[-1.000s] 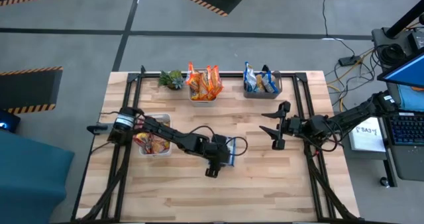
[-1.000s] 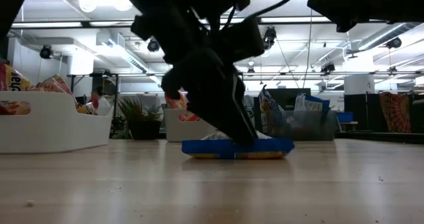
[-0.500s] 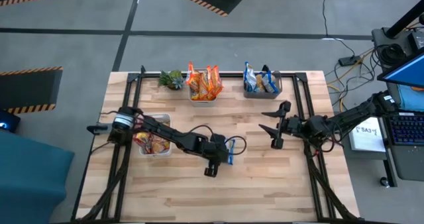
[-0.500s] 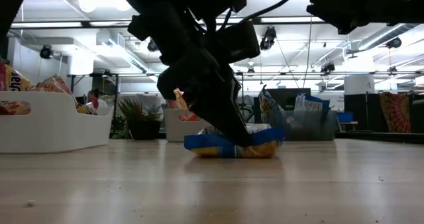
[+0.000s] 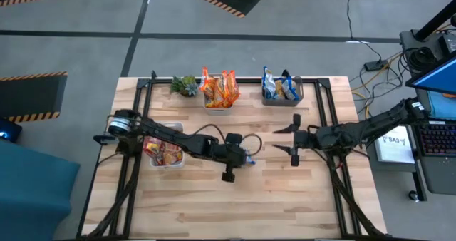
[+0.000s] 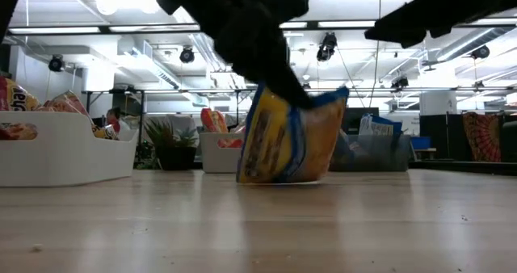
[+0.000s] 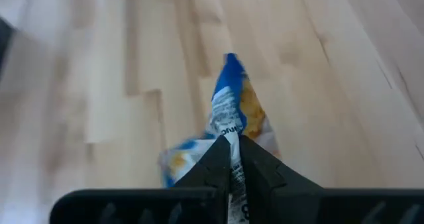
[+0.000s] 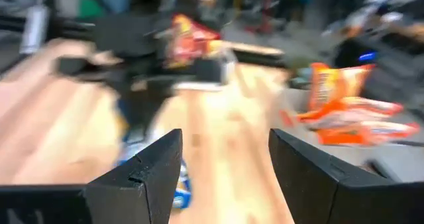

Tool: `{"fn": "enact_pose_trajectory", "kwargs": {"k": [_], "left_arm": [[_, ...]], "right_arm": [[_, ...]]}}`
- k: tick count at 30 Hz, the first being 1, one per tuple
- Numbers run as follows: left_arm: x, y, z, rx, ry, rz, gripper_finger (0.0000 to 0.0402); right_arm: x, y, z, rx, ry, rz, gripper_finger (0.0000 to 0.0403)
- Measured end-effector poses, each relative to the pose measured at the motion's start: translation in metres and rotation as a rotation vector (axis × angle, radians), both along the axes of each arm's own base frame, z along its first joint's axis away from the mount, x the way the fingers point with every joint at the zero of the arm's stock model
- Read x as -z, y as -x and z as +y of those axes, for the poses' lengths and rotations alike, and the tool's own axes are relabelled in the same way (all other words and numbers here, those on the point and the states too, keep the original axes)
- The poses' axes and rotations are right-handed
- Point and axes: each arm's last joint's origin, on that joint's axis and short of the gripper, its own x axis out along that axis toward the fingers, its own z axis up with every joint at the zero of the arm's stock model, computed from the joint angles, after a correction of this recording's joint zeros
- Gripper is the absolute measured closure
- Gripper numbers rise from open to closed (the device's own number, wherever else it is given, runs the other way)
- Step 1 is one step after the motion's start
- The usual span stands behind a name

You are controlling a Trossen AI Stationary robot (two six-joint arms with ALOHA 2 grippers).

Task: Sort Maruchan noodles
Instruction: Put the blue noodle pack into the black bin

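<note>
Wooden table [image 5: 285, 198] with three bins along its edges. Left gripper [image 5: 244, 160], near the table's centre, has its fingers pinched tight on the top edge of a blue-and-yellow noodle packet [image 6: 291, 140], which hangs upright with its lower edge at the tabletop. Right gripper [image 5: 283, 139] hovers just beside it, fingers half open and holding nothing. Orange packets [image 5: 219, 88] fill the middle far bin, blue packets [image 5: 279, 86] the right one.

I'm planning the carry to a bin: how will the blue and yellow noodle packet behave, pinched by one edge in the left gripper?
Likely floppy at the wrapper: the blue and yellow packet hangs below the left gripper, which is shut on its top edge. Probably light, since that thin pinch lifts it. It may swing or slip, being crinkly plastic held only at one edge.
</note>
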Motion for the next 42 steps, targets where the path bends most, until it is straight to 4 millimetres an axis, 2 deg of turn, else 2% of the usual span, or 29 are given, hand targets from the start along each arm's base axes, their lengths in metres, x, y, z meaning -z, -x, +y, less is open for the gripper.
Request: {"fn": "enact_pose_trajectory", "kwargs": {"k": [3, 7, 15, 22, 27, 31, 35, 38, 42], "left_arm": [[-0.012, 0.001, 0.009, -0.034, 0.019, -0.041, 0.0400], [-0.018, 0.001, 0.016, -0.057, 0.025, -0.058, 0.0401], [-0.018, 0.001, 0.019, -0.059, 0.021, -0.059, 0.0401], [-0.026, 0.001, 0.020, -0.069, 0.033, -0.096, 0.0402], [-0.031, -0.001, 0.022, -0.085, 0.052, -0.147, 0.0402], [-0.034, -0.004, 0.022, -0.084, 0.060, -0.188, 0.0401], [-0.037, -0.003, 0.022, -0.082, 0.061, -0.200, 0.0401], [-0.039, -0.003, 0.022, -0.082, 0.062, -0.212, 0.0395], [-0.047, -0.001, 0.022, -0.069, 0.052, -0.235, 0.0368]], "right_arm": [[-0.003, -0.010, 0.006, -0.087, -0.046, 0.044, 0.0188], [0.002, -0.026, 0.013, -0.145, -0.059, 0.115, 0.0188], [0.015, -0.057, 0.019, -0.128, -0.036, 0.293, 0.0188], [0.035, -0.077, 0.012, -0.098, -0.052, 0.408, 0.0188], [0.042, -0.092, 0.007, -0.196, -0.122, 0.384, 0.0188], [0.043, -0.100, 0.004, -0.214, -0.094, 0.328, 0.0194], [0.043, -0.101, 0.003, -0.212, -0.091, 0.321, 0.0232], [0.040, -0.100, 0.002, -0.216, -0.080, 0.314, 0.0287], [0.035, -0.097, 0.002, -0.237, -0.082, 0.306, 0.0366]]}}
